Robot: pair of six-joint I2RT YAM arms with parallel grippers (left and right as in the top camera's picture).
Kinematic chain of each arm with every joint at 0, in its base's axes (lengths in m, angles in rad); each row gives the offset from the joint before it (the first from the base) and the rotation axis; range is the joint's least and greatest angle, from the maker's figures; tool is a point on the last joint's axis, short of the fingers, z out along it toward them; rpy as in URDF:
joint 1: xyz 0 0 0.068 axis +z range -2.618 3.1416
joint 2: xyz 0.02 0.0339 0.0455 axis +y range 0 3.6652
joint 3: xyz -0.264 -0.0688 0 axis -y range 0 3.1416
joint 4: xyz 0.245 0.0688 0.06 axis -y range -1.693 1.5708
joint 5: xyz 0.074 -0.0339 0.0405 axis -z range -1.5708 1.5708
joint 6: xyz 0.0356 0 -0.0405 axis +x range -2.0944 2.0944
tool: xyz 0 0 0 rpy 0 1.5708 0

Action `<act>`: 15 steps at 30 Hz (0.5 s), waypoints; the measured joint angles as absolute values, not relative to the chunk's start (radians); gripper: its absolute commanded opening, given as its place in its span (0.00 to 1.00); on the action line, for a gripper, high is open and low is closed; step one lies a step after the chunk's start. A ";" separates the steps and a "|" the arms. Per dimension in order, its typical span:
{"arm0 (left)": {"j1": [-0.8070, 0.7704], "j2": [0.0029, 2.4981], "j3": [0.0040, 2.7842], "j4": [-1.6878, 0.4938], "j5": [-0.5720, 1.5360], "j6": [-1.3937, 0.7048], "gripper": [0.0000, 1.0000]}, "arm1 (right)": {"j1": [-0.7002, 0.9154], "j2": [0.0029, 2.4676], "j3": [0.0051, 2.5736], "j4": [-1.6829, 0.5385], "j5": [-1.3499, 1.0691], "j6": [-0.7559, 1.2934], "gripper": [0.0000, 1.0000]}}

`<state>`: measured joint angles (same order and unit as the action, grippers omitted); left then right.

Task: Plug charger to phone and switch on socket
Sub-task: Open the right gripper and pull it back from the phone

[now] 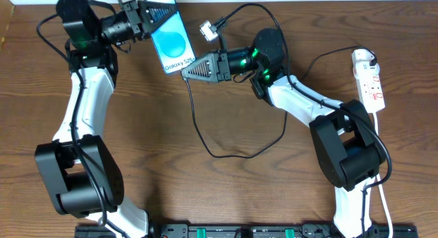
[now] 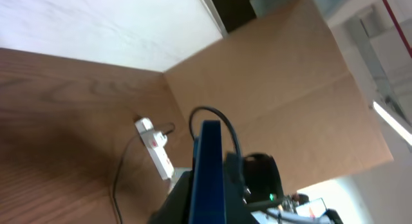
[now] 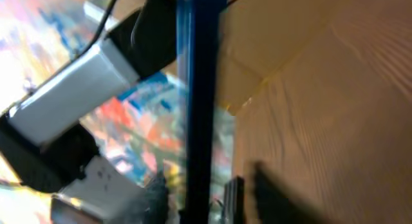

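Observation:
My left gripper (image 1: pixel 149 20) is shut on the top end of the phone (image 1: pixel 172 41) and holds it tilted above the table, its light blue "Galaxy S25" screen facing up. The phone shows edge-on in the left wrist view (image 2: pixel 207 176) and in the right wrist view (image 3: pixel 199 102). My right gripper (image 1: pixel 187 73) is opening at the charger's plug end, right at the phone's lower edge. The thin black charger cable (image 1: pixel 233 156) loops from there across the table. A small dark piece (image 3: pixel 233 198) beside the phone's edge may be the plug tip. The white socket (image 1: pixel 367 79) lies at the far right, also in the left wrist view (image 2: pixel 155 149).
A small white camera is mounted on my right gripper, right of the phone, with a black cable running from it. The socket's white cord (image 1: pixel 383 197) runs down the right side. A brown cardboard wall (image 2: pixel 270 89) stands at the table's right end.

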<state>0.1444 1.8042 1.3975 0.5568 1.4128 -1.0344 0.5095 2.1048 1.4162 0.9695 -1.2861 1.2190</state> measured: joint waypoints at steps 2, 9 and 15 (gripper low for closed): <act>0.143 1.804 1.398 0.557 1.423 -1.025 0.07 | 0.506 2.105 1.416 0.981 -1.283 1.218 0.99; 0.178 1.804 1.398 0.554 1.445 -1.019 0.08 | 0.491 2.105 1.417 1.024 -1.284 1.216 0.99; 0.194 1.804 1.398 0.551 1.473 -1.016 0.07 | 0.439 2.105 1.418 0.847 -1.235 1.183 0.99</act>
<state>0.1944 1.8042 1.3975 0.5507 1.4731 -1.0157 0.4393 2.1048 1.4181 0.8467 -1.2346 1.1831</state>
